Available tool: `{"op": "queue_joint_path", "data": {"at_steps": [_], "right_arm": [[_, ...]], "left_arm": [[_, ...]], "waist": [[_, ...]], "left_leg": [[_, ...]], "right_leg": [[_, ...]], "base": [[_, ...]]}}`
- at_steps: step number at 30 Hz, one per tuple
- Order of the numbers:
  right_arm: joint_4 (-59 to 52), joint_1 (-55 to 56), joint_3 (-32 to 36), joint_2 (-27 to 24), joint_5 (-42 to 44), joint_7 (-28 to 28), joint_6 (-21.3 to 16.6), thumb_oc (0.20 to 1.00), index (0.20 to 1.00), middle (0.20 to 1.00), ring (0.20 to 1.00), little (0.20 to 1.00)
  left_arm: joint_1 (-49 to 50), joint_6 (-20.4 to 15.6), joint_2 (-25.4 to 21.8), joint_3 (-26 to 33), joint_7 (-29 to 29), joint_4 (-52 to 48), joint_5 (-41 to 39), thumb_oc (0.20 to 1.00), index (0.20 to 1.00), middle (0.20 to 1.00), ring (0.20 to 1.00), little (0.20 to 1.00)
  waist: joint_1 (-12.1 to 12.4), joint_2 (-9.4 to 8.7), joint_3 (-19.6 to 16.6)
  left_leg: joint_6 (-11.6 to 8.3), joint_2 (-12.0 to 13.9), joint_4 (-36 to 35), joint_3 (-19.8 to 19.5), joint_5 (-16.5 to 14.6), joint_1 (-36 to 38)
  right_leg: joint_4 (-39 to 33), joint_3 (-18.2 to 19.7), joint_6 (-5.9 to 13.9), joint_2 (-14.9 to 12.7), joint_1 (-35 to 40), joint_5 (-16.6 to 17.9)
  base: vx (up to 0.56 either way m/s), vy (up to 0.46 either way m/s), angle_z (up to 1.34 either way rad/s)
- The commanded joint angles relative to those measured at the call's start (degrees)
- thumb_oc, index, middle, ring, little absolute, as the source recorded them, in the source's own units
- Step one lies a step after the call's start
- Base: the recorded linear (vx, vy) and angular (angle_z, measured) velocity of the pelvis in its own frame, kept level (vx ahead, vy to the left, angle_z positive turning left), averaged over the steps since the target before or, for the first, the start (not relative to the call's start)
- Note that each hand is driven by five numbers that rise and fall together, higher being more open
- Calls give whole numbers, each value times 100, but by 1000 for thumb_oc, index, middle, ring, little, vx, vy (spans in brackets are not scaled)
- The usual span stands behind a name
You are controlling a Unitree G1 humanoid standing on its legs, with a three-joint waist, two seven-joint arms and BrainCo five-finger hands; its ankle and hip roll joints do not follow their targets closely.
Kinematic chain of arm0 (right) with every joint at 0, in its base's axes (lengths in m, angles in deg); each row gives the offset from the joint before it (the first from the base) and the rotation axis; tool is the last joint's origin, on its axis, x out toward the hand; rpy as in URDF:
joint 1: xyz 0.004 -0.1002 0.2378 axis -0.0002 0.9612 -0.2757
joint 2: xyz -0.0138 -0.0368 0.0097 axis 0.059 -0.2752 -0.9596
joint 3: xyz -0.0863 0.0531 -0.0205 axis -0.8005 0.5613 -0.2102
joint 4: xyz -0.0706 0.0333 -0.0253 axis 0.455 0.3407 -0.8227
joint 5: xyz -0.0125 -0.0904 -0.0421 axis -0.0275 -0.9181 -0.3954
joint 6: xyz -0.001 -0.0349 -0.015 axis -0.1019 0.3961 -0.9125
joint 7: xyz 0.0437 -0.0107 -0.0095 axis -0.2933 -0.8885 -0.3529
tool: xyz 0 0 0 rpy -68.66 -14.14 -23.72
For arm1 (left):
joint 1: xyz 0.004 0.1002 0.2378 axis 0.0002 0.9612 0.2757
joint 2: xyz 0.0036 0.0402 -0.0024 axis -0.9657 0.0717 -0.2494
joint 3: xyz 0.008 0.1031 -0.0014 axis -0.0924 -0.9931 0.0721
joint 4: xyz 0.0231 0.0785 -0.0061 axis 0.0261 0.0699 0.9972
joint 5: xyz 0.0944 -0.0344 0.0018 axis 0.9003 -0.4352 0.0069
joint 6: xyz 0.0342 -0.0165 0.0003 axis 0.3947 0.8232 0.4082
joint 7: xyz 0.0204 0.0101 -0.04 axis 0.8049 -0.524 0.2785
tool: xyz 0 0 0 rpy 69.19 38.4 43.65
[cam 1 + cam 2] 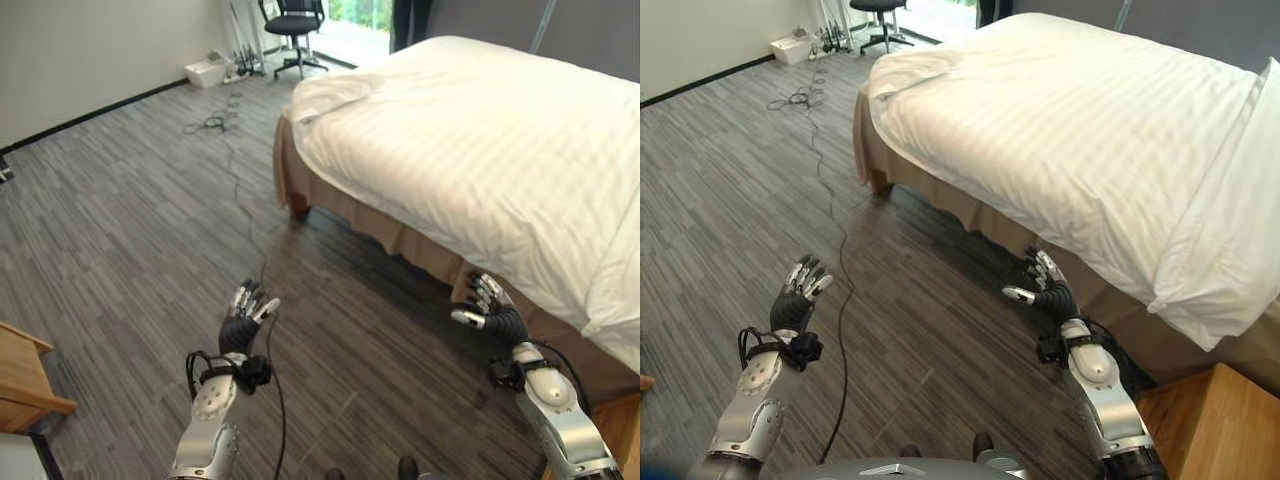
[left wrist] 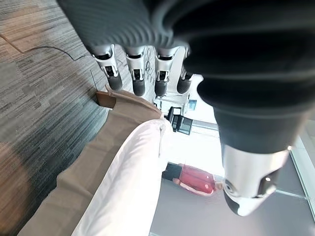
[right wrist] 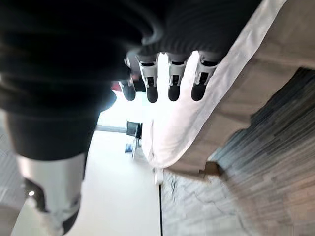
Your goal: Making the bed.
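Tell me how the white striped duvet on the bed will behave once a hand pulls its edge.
The white striped duvet looks soft and floppy: it drapes over the bed's side and bunches at the far corner, so it will probably fold rather than slide whole. It covers the bed, so likely bulky, perhaps needing both open hands.
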Motion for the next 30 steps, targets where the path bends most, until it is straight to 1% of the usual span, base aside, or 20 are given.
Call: {"op": "queue_joint_path", "data": {"at_steps": [1, 8, 12, 13, 14, 15, 16, 17, 18, 19, 20, 21, 22, 23, 24, 25, 27, 28, 29, 30], "right_arm": [[3, -684, -227, 56, 223, -36, -183, 1000, 1000, 1000, 1000, 1000], [-25, -604, -347, 40, 195, -180, -93, 1000, 1000, 1000, 1000, 1000], [1, -456, -132, -20, 48, -153, -106, 1000, 1000, 1000, 1000, 1000], [4, -412, -75, -19, 13, -111, -126, 1000, 1000, 1000, 1000, 1000], [12, -367, 67, -4, -30, 0, -164, 1000, 1000, 1000, 1000, 1000], [21, -448, 153, -22, -3, 82, -249, 1000, 1000, 1000, 1000, 1000], [22, -452, 154, -19, -3, 82, -249, 1000, 1000, 1000, 1000, 1000], [-12, -459, 218, -53, 26, 127, -298, 1000, 1000, 1000, 1000, 1000], [4, -449, 268, -59, 54, 162, -324, 1000, 1000, 1000, 1000, 1000], [55, -464, 348, -36, 68, 310, -342, 1000, 1000, 1000, 1000, 1000], [57, -467, 348, -36, 68, 311, -343, 1000, 1000, 1000, 1000, 1000], [140, -481, 419, 27, 180, 398, -350, 1000, 1000, 1000, 1000, 1000], [138, -484, 401, 27, 194, 399, -370, 1000, 1000, 1000, 1000, 1000], [139, -483, 401, 27, 194, 399, -371, 1000, 1000, 1000, 1000, 1000], [174, -500, 300, -5, 128, 366, -395, 1000, 1000, 1000, 1000, 1000], [177, -503, 298, -6, 128, 366, -397, 1000, 1000, 1000, 1000, 1000], [263, -563, 207, -58, 91, 373, -383, 1000, 1000, 1000, 1000, 1000], [264, -582, 102, 29, 107, 296, -346, 1000, 1000, 1000, 1000, 1000], [193, -578, -71, 67, 73, 179, -298, 1000, 1000, 1000, 1000, 1000], [192, -580, -71, 70, 72, 179, -297, 1000, 1000, 1000, 1000, 1000]], "left_arm": [[-304, -301, -70, 230, 216, -52, 308, 1000, 1000, 1000, 1000, 1000], [-51, -255, -49, 309, 183, -160, 301, 1000, 1000, 1000, 1000, 1000], [-19, -217, -132, 302, -29, -203, 243, 1000, 1000, 1000, 1000, 1000], [-45, -285, -96, 309, -25, -244, 4, 1000, 1000, 1000, 1000, 1000], [-119, -299, -24, 317, -57, -247, -335, 1000, 1000, 1000, 1000, 1000], [-240, -387, -66, 329, -25, -222, -354, 1000, 1000, 1000, 1000, 1000], [-244, -388, -69, 330, -25, -220, -354, 1000, 1000, 1000, 1000, 1000], [-318, -390, -97, 307, -16, -232, -352, 1000, 1000, 1000, 1000, 1000], [-333, -399, -120, 328, -6, -259, -356, 1000, 1000, 1000, 1000, 1000], [-414, -441, -101, 294, 68, -260, -485, 1000, 1000, 1000, 1000, 1000], [-418, -442, -102, 293, 69, -258, -486, 1000, 1000, 1000, 1000, 1000], [-439, -417, -85, 337, 72, -236, -498, 1000, 1000, 1000, 1000, 1000], [-473, -455, -97, 314, 113, -243, -507, 1000, 1000, 1000, 1000, 1000], [-472, -456, -98, 313, 113, -242, -507, 1000, 1000, 1000, 1000, 1000], [-584, -550, -73, 269, 186, -172, -550, 1000, 1000, 1000, 1000, 1000], [-586, -552, -72, 270, 186, -169, -550, 1000, 1000, 1000, 1000, 1000], [-699, -606, -70, 218, 208, -173, -541, 1000, 1000, 1000, 1000, 1000], [-809, -597, -103, 152, 196, -185, -511, 1000, 1000, 1000, 1000, 1000], [-961, -608, -189, 74, 172, -163, -439, 1000, 1000, 1000, 1000, 1000], [-966, -611, -191, 75, 172, -158, -438, 1000, 1000, 1000, 1000, 1000]], "waist": [[195, 21, -92], [267, 17, -52], [262, 20, -28], [250, 15, -24], [222, 14, 38], [233, -116, 283], [230, -117, 271], [249, -123, 434], [313, -115, 571], [329, -119, 662], [314, -131, 658], [280, -191, 526], [269, -196, 488], [265, -206, 488], [237, -100, 401], [218, -95, 393], [177, -51, 341], [158, -42, 182], [179, -75, 85], [176, -78, 83]], "left_leg": [[62, -138, 65, 386, -381, 266], [64, -151, 65, 243, -392, 347], [60, -142, 65, 177, -392, 357], [61, -137, 65, 163, -399, 360], [72, -84, 133, 133, -425, 367], [-15, 151, 1666, 170, -636, -450], [-14, 157, 1698, 168, -644, -486], [-153, 357, 2694, 106, -468, -985], [-297, 465, 3369, -23, -193, -1258], [-313, 455, 3360, -164, -19, -1572], [-307, 431, 3322, -172, 2, -1563], [-321, 355, 2152, 29, -128, -1506], [-279, 251, 1531, 76, 131, -1461], [-276, 228, 1455, 77, 173, -1425], [-403, 152, 214, -156, 718, -1396], [-401, 142, 132, -174, 774, -1373], [-535, 214, 65, -163, 899, -1402], [-467, 230, 92, 281, 804, -1145], [-401, 185, 656, 400, 490, -1230], [-393, 188, 683, 405, 475, -1246]], "right_leg": [[97, -628, -153, 268, 207, -644], [97, -730, -193, 275, 334, -706], [97, -771, -208, 291, 362, -733], [97, -769, -216, 297, 368, -730], [424, -722, -272, 299, 254, -875], [769, -616, -468, 263, 35, -1031], [767, -620, -472, 265, 16, -1027], [841, -641, -617, 321, 1, -1058], [851, -650, -718, 402, 82, -1100], [748, -796, -719, 422, 189, -1092], [732, -811, -713, 407, 194, -1085], [540, -883, -570, 303, 344, -1020], [470, -958, -557, 292, 368, -978], [464, -961, -554, 280, 374, -975], [368, -989, -540, 347, 445, -1002], [364, -1008, -541, 352, 440, -1001], [295, -958, -516, 299, 674, -1030], [258, -847, -419, 200, 898, -1136], [374, -767, -358, -48, 1050, -1268], [379, -772, -361, -49, 1044, -1274]], "base": [[83, -47, 24], [31, -21, 20], [4, -3, 2], [0, 0, 0], [-161, -141, 4], [-169, -139, 6], [-253, -210, 10], [-122, -157, 9], [-145, -194, 36], [-57, -106, 38], [97, 4, 38], [169, 81, 14], [168, 81, 16], [201, 132, 19], [155, 93, 34], [250, 140, 24], [447, 197, 0], [887, 427, -25], [720, 358, -24], [556, 311, -25]]}}
